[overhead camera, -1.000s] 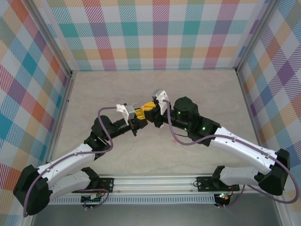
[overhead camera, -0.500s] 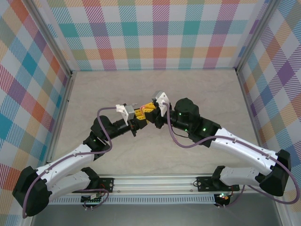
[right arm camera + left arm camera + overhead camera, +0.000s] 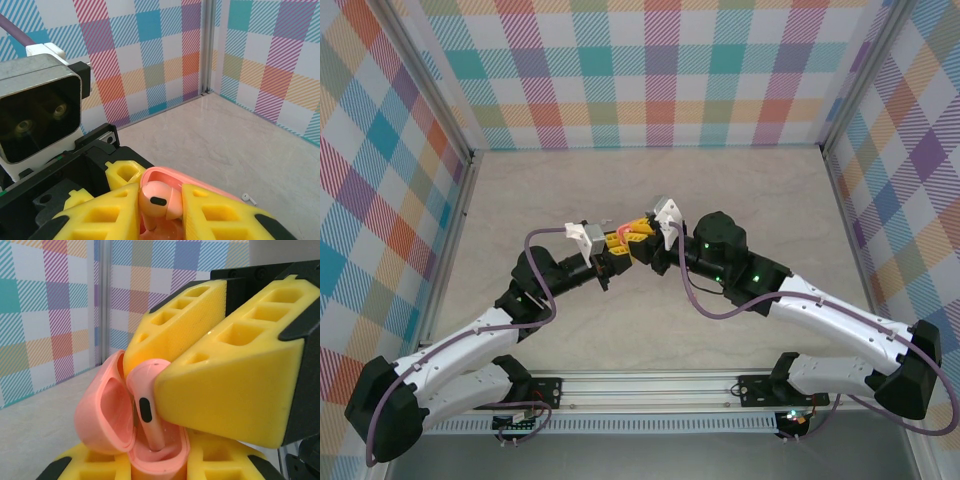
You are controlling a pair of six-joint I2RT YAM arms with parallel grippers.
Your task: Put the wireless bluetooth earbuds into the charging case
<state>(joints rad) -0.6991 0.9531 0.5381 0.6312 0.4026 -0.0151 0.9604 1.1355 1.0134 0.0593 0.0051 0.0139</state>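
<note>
Left wrist view: the left hand [image 3: 159, 467] is clenched on the base of the pink case [image 3: 162, 457], with a yellow finger [image 3: 85, 465] pressed against it from each side. The lid [image 3: 102, 412] is swung open to the left of the case, with its hollow inside facing the camera. A coral-pink earbud [image 3: 145, 387] stands stem-down in the case. The lower end of the stem is inside the well and the head is above the rim, leaning slightly toward the lid. The right hand [image 3: 150, 371] reaches in from the right, above the case. It grasps the earbud head between two ribbed yellow fingers [image 3: 230, 390], one behind the head and one in front

Right wrist view: the earbud head sits snug between the two fingers, touching both. The rim of the case curves just behind and below it. The left wrist camera [image 3: 40, 115] looms just left of the case, lenses toward the viewer. A white earbud [image 3: 248, 199] lies on the worktop [image 3: 225, 135] to the right of the case, apart from it. Plaid walls [image 3: 150, 60] stand beyond the case

Top external view: both arms bend inward and the two hands meet tip to tip at the case, over the middle of the worktop. The left arm comes in from the left of the case and the right arm from its right
</note>
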